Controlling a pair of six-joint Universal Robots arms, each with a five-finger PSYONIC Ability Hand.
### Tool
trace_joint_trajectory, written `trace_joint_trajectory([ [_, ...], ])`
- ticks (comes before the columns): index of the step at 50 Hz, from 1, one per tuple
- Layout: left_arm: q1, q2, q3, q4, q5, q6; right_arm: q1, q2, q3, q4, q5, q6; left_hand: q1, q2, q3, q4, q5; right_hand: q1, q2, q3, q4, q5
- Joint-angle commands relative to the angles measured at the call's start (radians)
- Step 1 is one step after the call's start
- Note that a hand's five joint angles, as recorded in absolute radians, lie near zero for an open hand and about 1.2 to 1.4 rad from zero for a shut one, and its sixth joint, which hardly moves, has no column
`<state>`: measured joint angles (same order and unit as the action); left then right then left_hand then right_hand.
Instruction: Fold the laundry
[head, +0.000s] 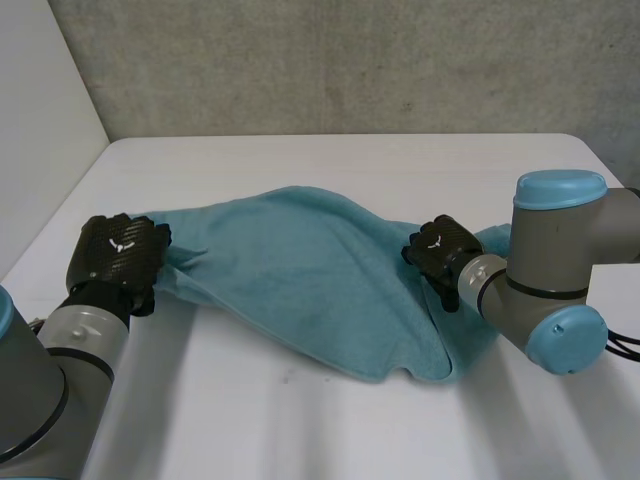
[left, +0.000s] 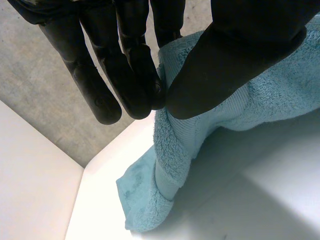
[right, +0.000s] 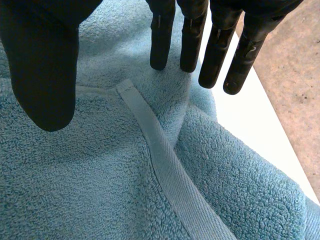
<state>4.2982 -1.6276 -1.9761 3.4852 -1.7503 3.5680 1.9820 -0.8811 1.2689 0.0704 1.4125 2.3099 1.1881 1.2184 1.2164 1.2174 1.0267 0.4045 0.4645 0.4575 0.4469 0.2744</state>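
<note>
A light-blue towel (head: 310, 280) lies bunched across the middle of the white table (head: 330, 430). My left hand (head: 115, 255) is at the towel's left end, slightly raised. Its fingers (left: 132, 75) and thumb pinch the towel's edge (left: 172, 130), and the cloth hangs down from there to the table. My right hand (head: 440, 255) hovers over the towel's right part. There its fingers (right: 190, 40) and thumb (right: 42, 75) stand apart above the towel (right: 100, 190), beside a hemmed corner (right: 150, 130), holding nothing.
A grey concrete wall (head: 350, 60) rises behind the table and a white panel (head: 40, 140) stands at its left. Bare tabletop lies in front of and behind the towel. The table's right edge (right: 260, 135) runs well beyond my right hand.
</note>
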Motion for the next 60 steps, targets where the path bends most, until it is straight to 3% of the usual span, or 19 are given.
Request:
trace_joint_trajectory([
  [1,0.000,0.000,0.000,0.000,0.000,0.000,-0.005,0.008,-0.008,0.002,0.003,-0.006,0.208,0.178,0.180,0.179,0.195,0.100,0.040,0.047,0.058,0.056],
  [25,0.002,0.000,-0.003,0.000,0.000,0.000,-0.015,0.010,0.050,0.022,-0.001,-0.007,0.208,0.178,0.180,0.179,0.195,0.376,0.316,0.323,0.334,0.332],
  [30,0.002,0.002,-0.001,0.000,0.000,0.000,-0.017,-0.004,0.060,-0.020,0.003,0.012,0.208,0.178,0.180,0.179,0.195,0.991,0.931,0.938,0.949,0.947],
  [38,0.002,0.025,-0.001,0.000,0.000,0.000,-0.034,-0.179,0.122,-0.110,0.008,0.127,0.208,0.178,0.180,0.179,0.195,0.992,0.932,0.939,0.949,0.947],
  [47,0.014,0.043,-0.001,0.000,0.000,0.002,-0.097,-0.314,0.178,-0.084,0.006,0.210,0.208,0.178,0.180,0.179,0.195,0.992,0.932,0.939,0.949,0.947],
  [55,0.028,0.063,-0.015,-0.014,-0.002,0.003,-0.239,-0.475,0.276,0.046,-0.001,0.184,0.208,0.178,0.180,0.179,0.195,0.992,0.932,0.939,0.949,0.947],
  [60,0.043,0.066,-0.036,-0.058,0.000,0.011,-0.325,-0.550,0.368,0.270,-0.009,0.031,0.208,0.178,0.180,0.179,0.195,0.992,0.932,0.939,0.949,0.947],
])
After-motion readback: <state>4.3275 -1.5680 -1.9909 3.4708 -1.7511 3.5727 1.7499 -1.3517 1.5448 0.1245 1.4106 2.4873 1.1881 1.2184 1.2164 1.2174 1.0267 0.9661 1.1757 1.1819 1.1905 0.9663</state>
